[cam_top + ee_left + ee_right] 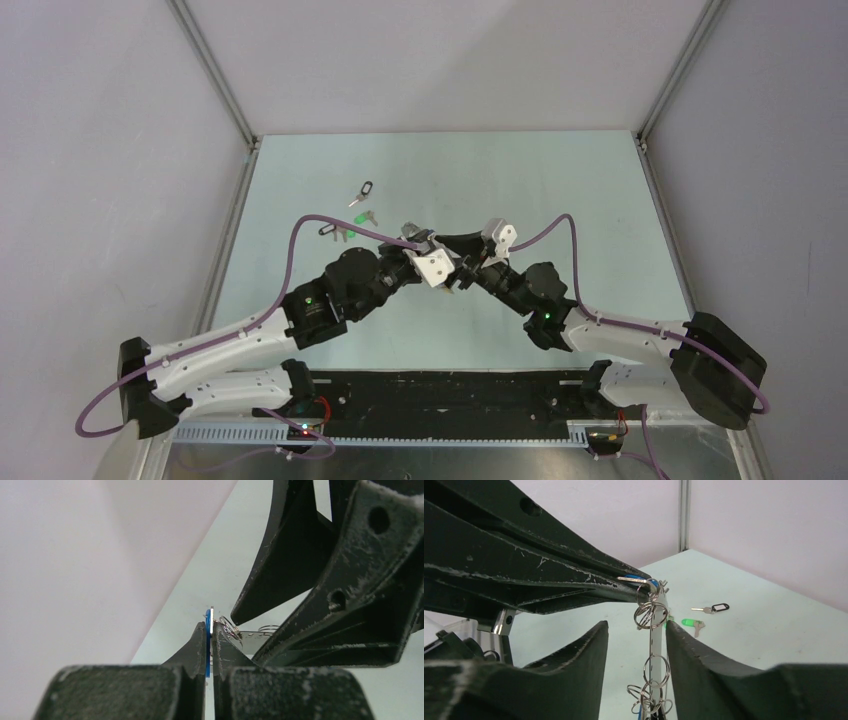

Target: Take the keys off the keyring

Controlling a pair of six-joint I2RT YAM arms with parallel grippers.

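My left gripper (210,625) is shut on a blue key (207,630) with a silver edge. Small silver split rings (228,627) hang beside it. In the right wrist view the left fingers (574,582) come in from the upper left and hold the keyring bunch (651,615). It is a flat pale strip with a chain of split rings, and it hangs down between the two fingers of my right gripper (636,627). The right gripper is open around it and does not touch it. In the top view both grippers meet at mid-table (452,268). Other keys on the bunch are mostly hidden.
Loose keys lie on the pale green table behind the grippers: a black-tagged key (363,190) (716,608), a green-tagged key (362,217) (691,623) and another key (335,232). Grey walls enclose the table on three sides.
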